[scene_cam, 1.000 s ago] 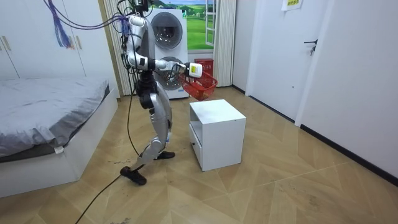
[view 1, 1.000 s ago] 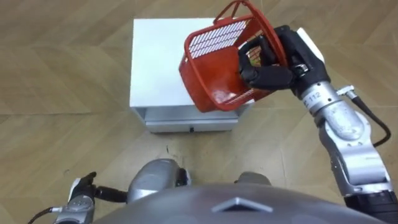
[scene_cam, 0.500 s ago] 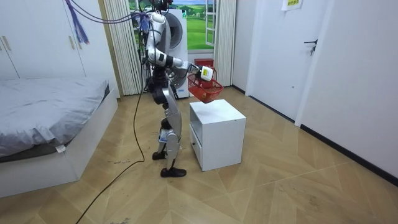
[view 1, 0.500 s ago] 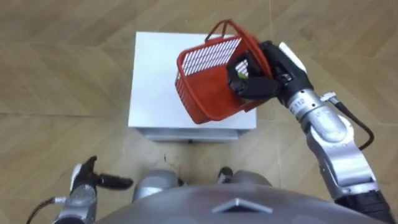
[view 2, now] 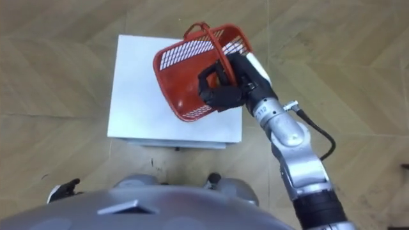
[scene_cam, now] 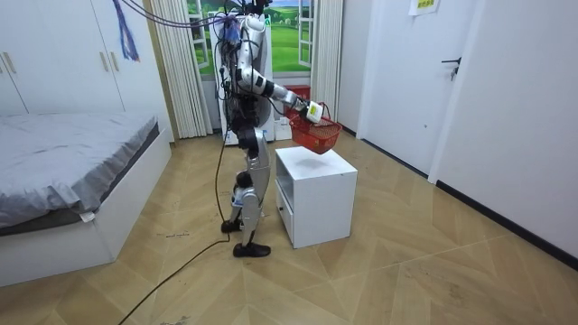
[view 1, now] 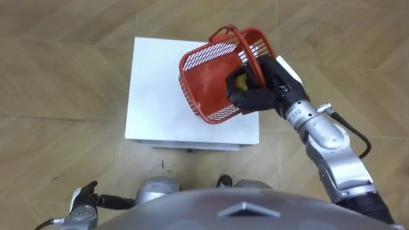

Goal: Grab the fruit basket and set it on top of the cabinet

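Basket aloft: my right hand grips the red fruit basket, dark fingers curled round its handle, and holds it in the air above the white worktop, clear of its surface. The basket is red plastic, with an open lattice band along the upper walls and solid red lower down. It hangs tilted, one solid wall turned up toward my head. The thin red handle runs from its far edge to my hand. A spot of yellow-green shows just behind my fingers; I cannot tell what it is.

The worktop is a small white cabinet with a flat square top, standing on a wooden herringbone floor. In the room view I stand upright just beside it, on the room view's left, my right arm stretched out over it with the basket at its end. A bed lies further off on that side. My left hand shows low at my side, fingers straight and holding nothing.
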Motion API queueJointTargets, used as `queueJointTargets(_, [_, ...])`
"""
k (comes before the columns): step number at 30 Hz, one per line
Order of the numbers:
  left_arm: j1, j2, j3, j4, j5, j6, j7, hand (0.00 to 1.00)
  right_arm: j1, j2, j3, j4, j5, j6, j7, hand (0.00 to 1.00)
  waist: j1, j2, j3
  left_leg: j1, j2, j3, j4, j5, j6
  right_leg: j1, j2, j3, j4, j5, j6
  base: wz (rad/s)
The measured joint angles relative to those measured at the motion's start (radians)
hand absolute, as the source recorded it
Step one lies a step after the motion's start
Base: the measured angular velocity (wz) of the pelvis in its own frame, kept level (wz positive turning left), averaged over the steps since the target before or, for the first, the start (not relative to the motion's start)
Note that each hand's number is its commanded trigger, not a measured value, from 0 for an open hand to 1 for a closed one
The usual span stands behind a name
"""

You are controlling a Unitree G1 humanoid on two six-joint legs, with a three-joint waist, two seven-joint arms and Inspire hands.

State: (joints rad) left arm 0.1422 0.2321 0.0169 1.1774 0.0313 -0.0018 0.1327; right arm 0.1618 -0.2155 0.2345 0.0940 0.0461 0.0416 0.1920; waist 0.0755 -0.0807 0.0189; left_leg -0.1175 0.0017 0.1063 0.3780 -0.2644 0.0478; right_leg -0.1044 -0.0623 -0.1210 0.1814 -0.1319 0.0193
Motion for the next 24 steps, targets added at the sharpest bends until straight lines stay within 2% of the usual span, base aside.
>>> queueJointTargets(1, [-0.018, 0.004, -0.004, 0.003, 0.0, -0.007, -0.007, 0.0, -0.013, 0.021, 0.007, 0.045, 0.001, -0.009, -0.016, 1.0, -0.008, -0.03, 0.0163, -0.096, 0.004, 0.025, 0.077, -0.018, -0.061, 0.006, -0.021, 0.082, -0.018, 0.004, 0.005, 0.56])
queueJointTargets(2, [-0.029, 0.004, -0.012, 0.003, 0.0, -0.012, -0.009, 0.0, -0.016, 0.021, 0.004, 0.065, 0.002, -0.012, -0.023, 1.0, -0.014, -0.028, 0.0146, -0.136, 0.021, 0.022, 0.037, -0.012, -0.067, -0.004, -0.02, 0.092, -0.011, 0.002, 0.009, 0.71])
queueJointTargets(3, [-0.05, 0.005, -0.034, 0.0, 0.001, -0.024, -0.011, 0.0, -0.017, 0.02, -0.005, 0.097, 0.001, -0.011, -0.03, 1.0, -0.013, -0.013, -0.0003, -0.206, 0.064, 0.068, 0.026, 0.039, -0.016, -0.039, -0.011, 0.09, 0.02, -0.02, 0.033, 0.51])
queueJointTargets(4, [-0.053, 0.011, -0.049, -0.001, 0.0, -0.034, -0.011, 0.0, -0.013, 0.03, 0.0, 0.108, -0.005, 0.001, -0.026, 1.0, 0.001, -0.029, -0.004, -0.216, 0.068, 0.103, 0.029, 0.045, -0.005, -0.065, -0.015, 0.068, 0.037, -0.028, 0.045, 0.31])
queueJointTargets(5, [-0.048, 0.012, -0.06, 0.008, 0.0, -0.035, -0.015, 0.0, -0.008, 0.029, 0.009, 0.108, -0.006, 0.0, -0.015, 1.0, 0.012, -0.03, -0.0011, -0.217, 0.07, 0.105, 0.029, 0.046, -0.004, -0.074, -0.016, 0.031, 0.037, -0.023, 0.048, -0.04])
queueJointTargets(7, [-0.037, 0.011, -0.073, 0.031, 0.003, -0.032, -0.021, 0.0, -0.006, 0.028, 0.011, 0.108, -0.009, -0.007, -0.015, 1.0, 0.02, -0.032, -0.0024, -0.21, 0.069, 0.101, 0.026, 0.046, -0.004, -0.073, -0.015, -0.017, 0.035, -0.017, 0.044, -0.15])
queueJointTargets(9, [-0.018, 0.011, -0.079, 0.033, 0.006, -0.029, -0.029, 0.0, -0.005, 0.027, 0.011, 0.11, -0.006, -0.026, -0.018, 1.0, 0.013, -0.035, -0.0048, -0.205, 0.063, 0.087, 0.008, 0.046, -0.005, -0.069, -0.011, -0.048, 0.03, -0.015, 0.042, -0.07])
queueJointTargets(11, [-0.015, 0.01, -0.1, 0.028, 0.006, -0.028, -0.028, 0.0, -0.001, 0.025, 0.016, 0.123, 0.005, -0.038, -0.03, 1.0, 0.008, -0.03, -0.0012, -0.215, 0.059, 0.079, -0.005, 0.053, -0.01, -0.075, -0.012, -0.077, 0.027, -0.017, 0.04, 0.0])
queueJointTargets(13, [-0.015, 0.006, -0.102, 0.025, 0.011, -0.026, -0.028, 0.0, 0.006, 0.025, 0.023, 0.128, 0.006, -0.037, -0.029, 1.0, 0.01, -0.03, -0.0014, -0.223, 0.059, 0.079, -0.005, 0.055, -0.012, -0.087, -0.012, -0.084, 0.033, -0.022, 0.031, -0.06])
queueJointTargets(18, [-0.014, 0.002, -0.123, 0.022, 0.022, -0.025, -0.027, 0.0, 0.038, 0.026, 0.029, 0.149, 0.006, -0.041, -0.028, 1.0, 0.01, -0.032, -0.0028, -0.225, 0.059, 0.064, -0.009, 0.056, -0.015, -0.092, -0.013, -0.134, 0.058, -0.022, 0.029, 0.06])
queueJointTargets(20, [-0.009, 0.004, -0.142, 0.025, 0.021, -0.023, -0.027, 0.0, 0.041, 0.027, 0.03, 0.185, 0.013, -0.042, -0.028, 1.0, 0.011, -0.036, -0.0057, -0.226, 0.058, 0.061, -0.008, 0.057, -0.014, -0.092, -0.014, -0.134, 0.059, -0.022, 0.029, 0.05])
queueJointTargets(21, [-0.004, 0.004, -0.143, 0.024, 0.021, -0.024, -0.027, 0.0, 0.044, 0.027, 0.03, 0.191, 0.021, -0.045, -0.028, 0.89, 0.011, -0.037, -0.0064, -0.226, 0.058, 0.061, -0.008, 0.058, -0.014, -0.092, -0.015, -0.134, 0.059, -0.022, 0.029, 0.0])
queueJointTargets(22, [0.008, 0.005, -0.15, 0.022, 0.021, -0.024, -0.027, 0.0, 0.047, 0.027, 0.034, 0.201, 0.032, -0.053, -0.029, 0.56, 0.01, -0.039, -0.0079, -0.226, 0.057, 0.061, -0.008, 0.058, -0.014, -0.092, -0.016, -0.135, 0.059, -0.022, 0.029, 0.0])
queueJointTargets(23, [0.012, 0.006, -0.155, 0.022, 0.021, -0.023, -0.027, 0.0, 0.048, 0.027, 0.037, 0.204, 0.036, -0.055, -0.029, 0.0, 0.009, -0.04, -0.0085, -0.226, 0.057, 0.061, -0.009, 0.058, -0.014, -0.093, -0.016, -0.136, 0.059, -0.022, 0.029, 0.0])
queueJointTargets(24, [0.019, 0.006, -0.16, 0.023, 0.021, -0.021, -0.028, 0.0, 0.049, 0.027, 0.042, 0.209, 0.037, -0.058, -0.029, 0.0, 0.009, -0.041, -0.0093, -0.227, 0.057, 0.06, -0.009, 0.058, -0.013, -0.093, -0.017, -0.139, 0.059, -0.022, 0.029, 0.03])
